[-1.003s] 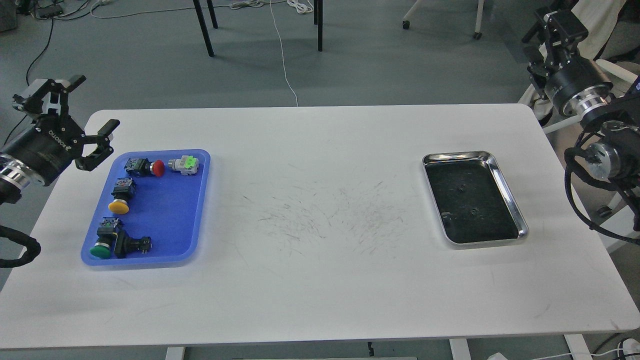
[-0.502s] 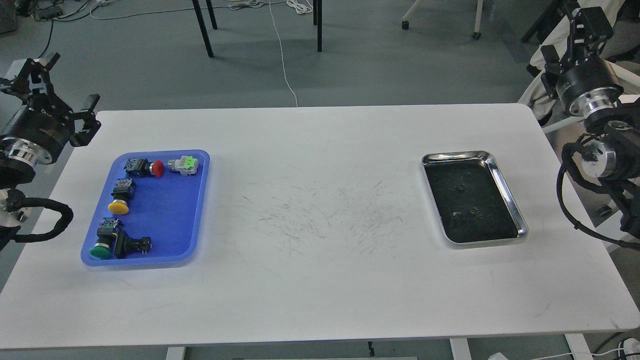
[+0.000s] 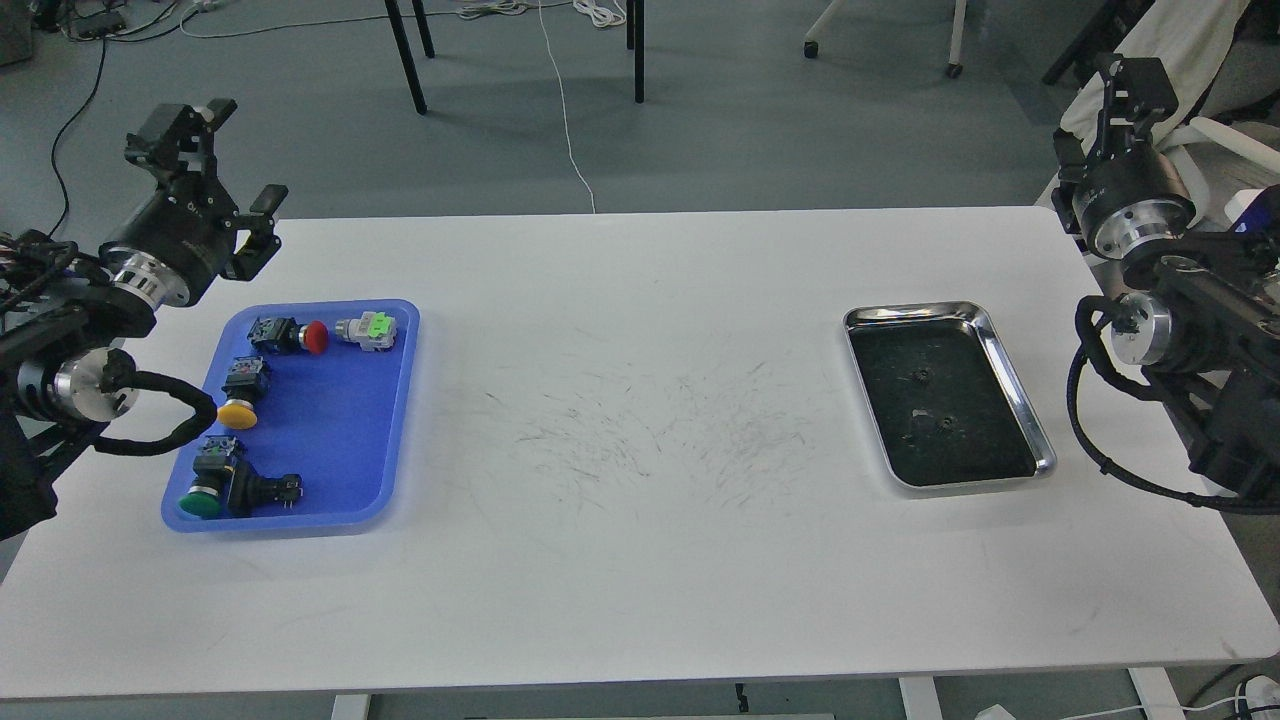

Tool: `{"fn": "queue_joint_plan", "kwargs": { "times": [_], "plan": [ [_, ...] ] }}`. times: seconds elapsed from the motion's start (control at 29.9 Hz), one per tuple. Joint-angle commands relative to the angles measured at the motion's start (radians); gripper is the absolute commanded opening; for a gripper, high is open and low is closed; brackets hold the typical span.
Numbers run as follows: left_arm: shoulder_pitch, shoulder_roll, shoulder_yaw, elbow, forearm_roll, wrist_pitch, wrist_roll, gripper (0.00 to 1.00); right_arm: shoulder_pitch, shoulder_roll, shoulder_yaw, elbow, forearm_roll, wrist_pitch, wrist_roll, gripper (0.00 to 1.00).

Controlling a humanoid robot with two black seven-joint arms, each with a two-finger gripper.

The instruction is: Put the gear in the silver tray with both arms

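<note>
A: Where is your silver tray (image 3: 1015,392) sitting?

B: It is lying flat on the right part of the desk (image 3: 640,560), with small dark pieces resting on its dark bottom; I cannot tell what they are.

A: And your pincers?

B: Your left pincer (image 3: 225,160) is hovering beyond the blue tray's (image 3: 345,455) far left corner, fingers spread wide, gripping nothing. Your right pincer (image 3: 1120,85) is hanging past the desk's far right corner, well apart from the silver tray; it is open.

A: The blue tray?

B: It is carrying red, yellow and green push-buttons.
</note>
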Motion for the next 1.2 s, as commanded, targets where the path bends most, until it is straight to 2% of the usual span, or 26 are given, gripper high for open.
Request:
{"fn": "queue_joint_plan", "kwargs": {
  "times": [0.0, 0.2, 0.33, 0.4, 0.57, 0.77, 0.87, 0.97, 1.07, 1.17],
  "plan": [
    [0.002, -0.003, -0.02, -0.01, -0.012, 0.003, -0.002, 0.99, 0.004, 0.019, -0.001, 0.017, 0.003, -0.01, -0.012, 0.98],
    [0.002, -0.035, -0.133, 0.036, -0.024, 0.009, -0.002, 0.99, 0.011, 0.075, 0.026, 0.024, 0.062, -0.013, -0.095, 0.98],
    [0.002, -0.049, -0.172, 0.047, -0.073, 0.014, 0.085, 0.99, 0.027, 0.083, 0.047, 0.021, 0.164, -0.004, -0.227, 0.98],
    [-0.002, -0.066, -0.178, 0.05, -0.078, 0.015, 0.102, 0.99, 0.04, 0.091, 0.059, 0.021, 0.17, -0.012, -0.257, 0.98],
    [-0.004, -0.088, -0.184, 0.056, -0.082, 0.032, 0.102, 0.99, 0.058, 0.109, 0.062, 0.026, 0.174, -0.013, -0.267, 0.98],
    [-0.004, -0.108, -0.207, 0.073, -0.084, 0.052, 0.096, 0.98, 0.092, 0.137, 0.052, 0.026, 0.178, -0.01, -0.251, 0.97],
    [-0.011, -0.1, -0.192, 0.071, -0.076, 0.006, 0.102, 0.98, 0.109, 0.143, 0.047, 0.035, 0.178, 0.003, -0.244, 0.97],
    [-0.021, -0.101, -0.103, 0.071, -0.079, -0.113, 0.128, 0.98, 0.107, 0.119, 0.049, 0.128, 0.178, 0.028, -0.219, 0.98],
    [-0.053, -0.111, -0.087, 0.108, -0.085, -0.09, 0.131, 0.98, 0.098, 0.082, 0.05, 0.145, 0.181, 0.036, -0.172, 0.98],
    [-0.053, -0.1, -0.089, 0.103, -0.087, -0.09, 0.143, 0.99, 0.078, 0.075, 0.056, 0.144, 0.228, 0.068, -0.161, 0.98]
  ]
}}
